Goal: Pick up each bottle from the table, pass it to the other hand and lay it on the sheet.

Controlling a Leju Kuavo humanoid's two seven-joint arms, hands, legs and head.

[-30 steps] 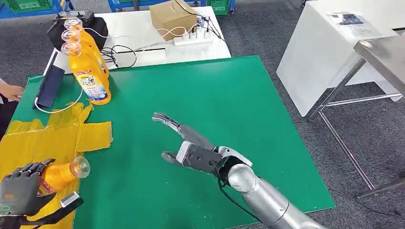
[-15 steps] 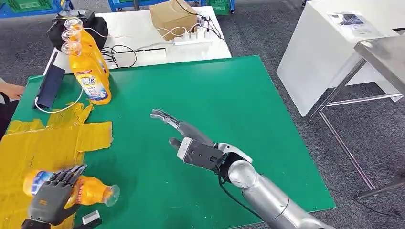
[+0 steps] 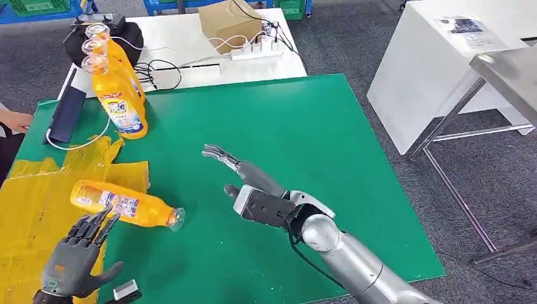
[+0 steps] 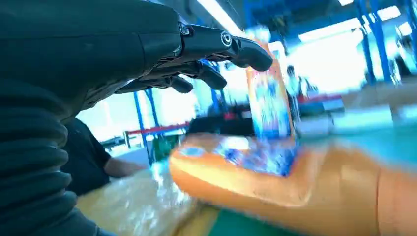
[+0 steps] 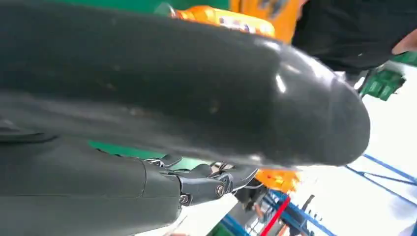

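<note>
We see a broad stretch of bare green table [image 3: 304,126] ahead of and beyond our right hand [image 3: 244,183], which hovers with fingers spread and holds nothing. Our left hand [image 3: 76,256], fingers apart, sits just beside the lying bottle [image 3: 123,204], whose neck reaches off the yellow sheet [image 3: 38,190] onto the green, partly barring the way between the two hands. At the far left corner a row of standing bottles [image 3: 117,95] crowds the edge, with a dark tablet [image 3: 66,114] and its white cable close beside. A person's hand [image 3: 14,120] rests at the left rim
</note>
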